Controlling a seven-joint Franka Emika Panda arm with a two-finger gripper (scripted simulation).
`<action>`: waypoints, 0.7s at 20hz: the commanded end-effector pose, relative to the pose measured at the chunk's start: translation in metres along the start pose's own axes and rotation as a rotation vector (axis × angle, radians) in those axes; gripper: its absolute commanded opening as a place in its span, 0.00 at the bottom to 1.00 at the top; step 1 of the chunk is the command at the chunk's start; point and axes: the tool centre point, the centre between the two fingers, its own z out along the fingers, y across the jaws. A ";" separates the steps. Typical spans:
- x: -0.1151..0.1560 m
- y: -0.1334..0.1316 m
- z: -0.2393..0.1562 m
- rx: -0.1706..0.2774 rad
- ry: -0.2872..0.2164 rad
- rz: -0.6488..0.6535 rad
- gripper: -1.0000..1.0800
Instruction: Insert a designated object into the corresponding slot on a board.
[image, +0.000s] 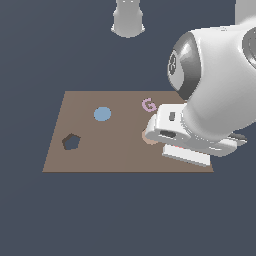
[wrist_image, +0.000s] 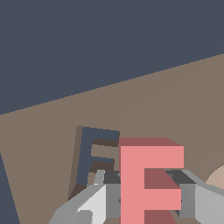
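In the wrist view the salmon-red E block (wrist_image: 148, 179) sits between my gripper (wrist_image: 146, 199) fingers (wrist_image: 111, 197), which are shut on its sides. It hangs just above the brown board (wrist_image: 175, 100). Right beside it lies the dark E-shaped slot (wrist_image: 89, 155), offset from the block and slightly rotated against it. In the exterior view the arm's hand (image: 185, 137) covers the board's (image: 100, 150) right part, so block and slot are hidden there.
On the board lie a pale pink G (image: 148, 105), a blue disc (image: 102, 114), a dark pentagon-shaped recess (image: 71, 142) and a tan ring (image: 148, 137) partly under the hand. The robot base (image: 128, 17) stands behind the board.
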 end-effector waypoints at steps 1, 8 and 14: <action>0.000 -0.011 -0.001 0.000 0.000 0.040 0.00; 0.002 -0.030 -0.001 0.000 0.000 0.107 0.00; 0.004 -0.035 -0.001 0.000 0.000 0.125 0.00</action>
